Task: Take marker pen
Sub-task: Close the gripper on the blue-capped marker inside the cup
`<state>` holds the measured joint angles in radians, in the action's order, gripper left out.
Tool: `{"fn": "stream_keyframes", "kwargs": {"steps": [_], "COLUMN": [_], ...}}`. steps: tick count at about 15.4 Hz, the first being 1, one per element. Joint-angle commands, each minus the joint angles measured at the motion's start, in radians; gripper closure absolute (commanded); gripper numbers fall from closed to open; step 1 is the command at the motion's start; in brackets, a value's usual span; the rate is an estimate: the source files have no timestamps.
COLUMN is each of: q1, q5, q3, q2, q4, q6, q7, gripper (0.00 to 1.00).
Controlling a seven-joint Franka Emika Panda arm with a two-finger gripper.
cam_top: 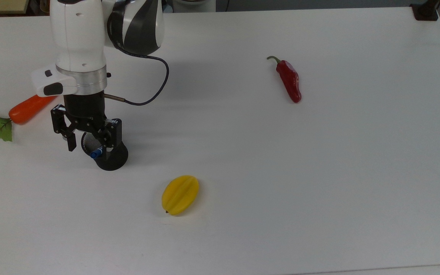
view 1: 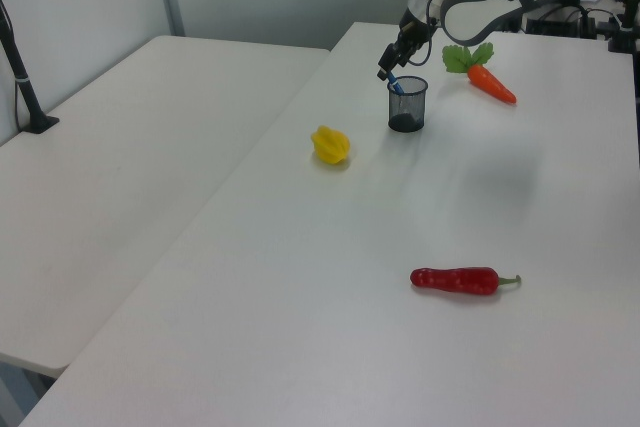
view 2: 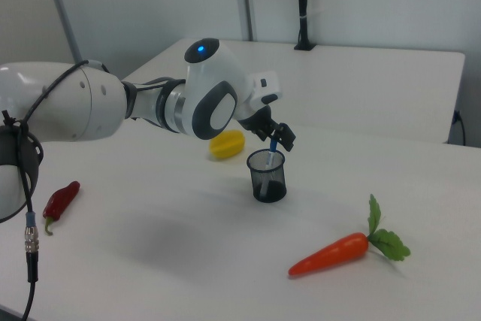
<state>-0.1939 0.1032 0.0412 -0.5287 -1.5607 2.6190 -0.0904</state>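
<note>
Leaning in the black mesh cup (cam_top: pixel 110 158), the marker pen (cam_top: pixel 96 153) tilts its blue cap up toward the top view's lower left, long axis slanted off upright. One pen, one cup, one carrot (cam_top: pixel 25 109), one red chilli (cam_top: pixel 290 80) and one yellow fruit (cam_top: pixel 180 194) sit on the white bench (cam_top: pixel 319 172). The barrel is white, the tip blue. The gripper (cam_top: pixel 88 146) hangs over the cup, fingers (cam_top: pixel 69 143) apart either side of the pen's top.
</note>
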Motion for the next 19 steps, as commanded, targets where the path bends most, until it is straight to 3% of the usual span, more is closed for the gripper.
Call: {"fn": "stream_keyframes", "kwargs": {"steps": [1,3,6,11,15,19], "q1": [0.010,0.008,0.008,0.011,0.010,0.008], "q5": [0.052,0.053,0.053,0.053,0.052,0.041], "q3": [-0.003,-0.003,-0.003,-0.003,-0.003,-0.003], "q2": [0.004,0.004,0.004,0.006,0.009,0.021], "q4": [-0.007,-0.007,-0.009,-0.012,-0.012,-0.009], "q6": [0.021,0.021,0.021,0.019,0.019,0.010], "q7": [-0.020,-0.020,-0.020,-0.019,-0.023,-0.023], "gripper": [0.41,0.52,0.56,0.77,0.84,0.84]}}
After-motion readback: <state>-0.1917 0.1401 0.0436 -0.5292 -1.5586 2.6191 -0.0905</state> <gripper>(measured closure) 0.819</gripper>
